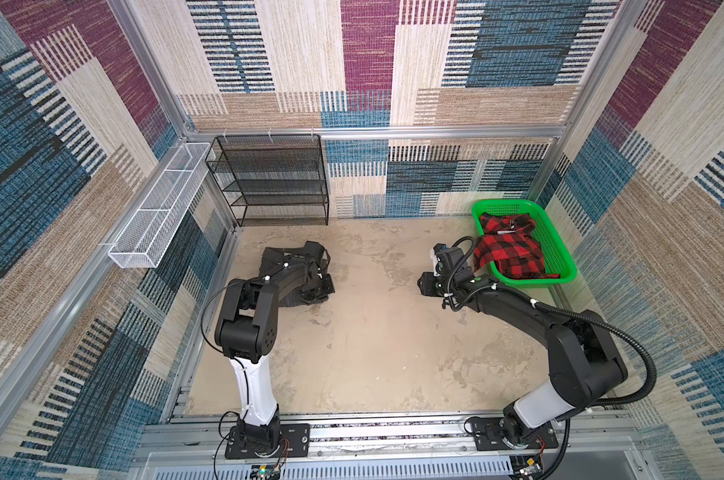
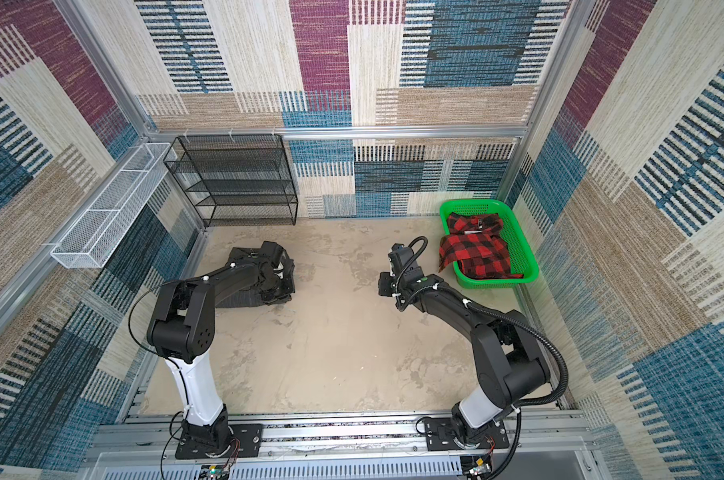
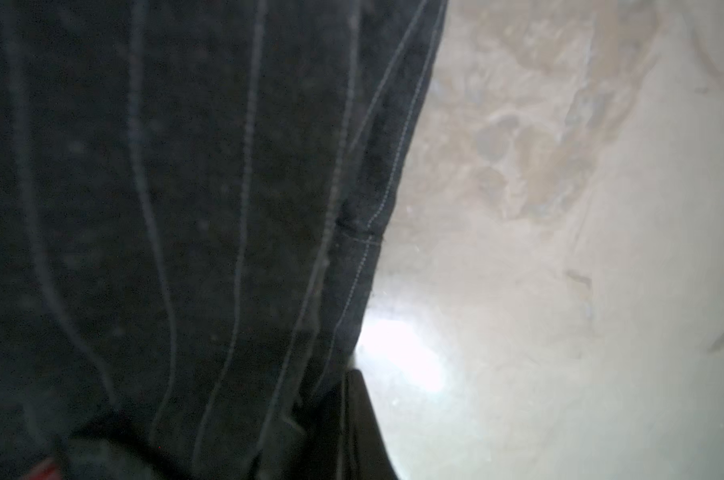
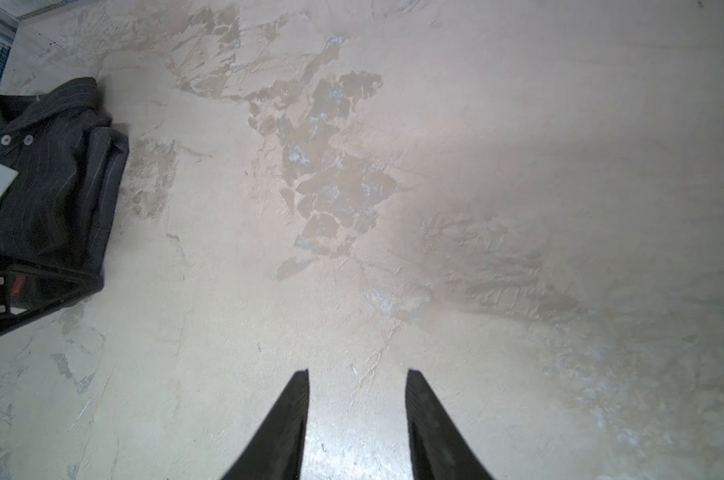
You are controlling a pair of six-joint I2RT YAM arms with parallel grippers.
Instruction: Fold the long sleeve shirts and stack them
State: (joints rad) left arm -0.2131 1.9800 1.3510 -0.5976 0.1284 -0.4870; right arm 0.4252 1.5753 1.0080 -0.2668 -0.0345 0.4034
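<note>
The left gripper (image 1: 312, 289) is closed, its tips buried in the grey shirt (image 4: 52, 178). It seems to pinch a fold, though the wrist view gives only blurred pinstriped cloth and one dark finger (image 3: 358, 403). The shirt lies bundled at the back left of the table (image 1: 372, 332), half hidden under the arm, with its collar and pale buttons showing. The right gripper (image 4: 358, 372) hangs partly open and empty above bare, mottled beige surface, with wide open room between the arms. Near it, the red check shirt (image 1: 509, 249) sits crumpled in a green mesh basket (image 1: 559, 239), one edge spilling over the rim.
</note>
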